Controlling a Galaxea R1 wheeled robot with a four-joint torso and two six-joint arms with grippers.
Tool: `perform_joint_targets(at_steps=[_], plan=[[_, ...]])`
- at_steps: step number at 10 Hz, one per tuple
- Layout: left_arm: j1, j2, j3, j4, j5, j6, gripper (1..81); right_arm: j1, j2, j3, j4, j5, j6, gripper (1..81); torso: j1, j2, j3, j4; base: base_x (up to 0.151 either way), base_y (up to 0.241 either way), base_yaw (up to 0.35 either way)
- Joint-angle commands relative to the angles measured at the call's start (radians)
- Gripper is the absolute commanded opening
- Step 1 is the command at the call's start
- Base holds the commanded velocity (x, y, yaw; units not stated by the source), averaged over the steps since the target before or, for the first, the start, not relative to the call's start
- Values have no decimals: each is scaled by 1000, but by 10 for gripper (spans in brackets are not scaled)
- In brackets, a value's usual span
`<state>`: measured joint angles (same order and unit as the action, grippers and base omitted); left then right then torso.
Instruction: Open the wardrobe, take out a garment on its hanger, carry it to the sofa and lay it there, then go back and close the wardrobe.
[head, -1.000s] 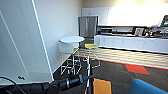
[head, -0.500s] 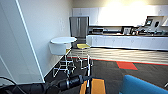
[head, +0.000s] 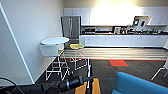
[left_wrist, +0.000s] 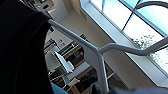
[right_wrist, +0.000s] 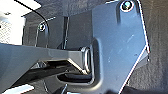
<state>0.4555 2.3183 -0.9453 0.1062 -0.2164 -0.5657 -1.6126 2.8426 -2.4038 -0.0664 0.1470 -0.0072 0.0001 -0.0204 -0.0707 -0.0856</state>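
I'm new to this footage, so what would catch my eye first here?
Probably the bright blue sofa at the lower right of the head view, and the red floor patch beyond it. To the left, a round white table stands by the wall. In the left wrist view, a white hanger carries black cloth.

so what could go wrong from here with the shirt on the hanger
The black garment hangs limp off the white hanger, so it might slide off or drag while being carried. In the head view, the round table and stools stand close on the left and could snag it, and the blue sofa sits low on the right.
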Motion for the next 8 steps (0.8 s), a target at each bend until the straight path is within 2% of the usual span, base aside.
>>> perform_joint_targets(at_steps=[1, 8], plan=[[-131, -8, 46, 36, -41, 15, 10, 29, -7, 8, -13, -52, -2, 811, 0, 0, 0, 0, 0, 0, -235], [-94, -6, 69, 41, -43, 9, 10, 15, -1, 8, -16, -52, -4, 811, 0, 0, 0, 0, 0, 0, -234]])
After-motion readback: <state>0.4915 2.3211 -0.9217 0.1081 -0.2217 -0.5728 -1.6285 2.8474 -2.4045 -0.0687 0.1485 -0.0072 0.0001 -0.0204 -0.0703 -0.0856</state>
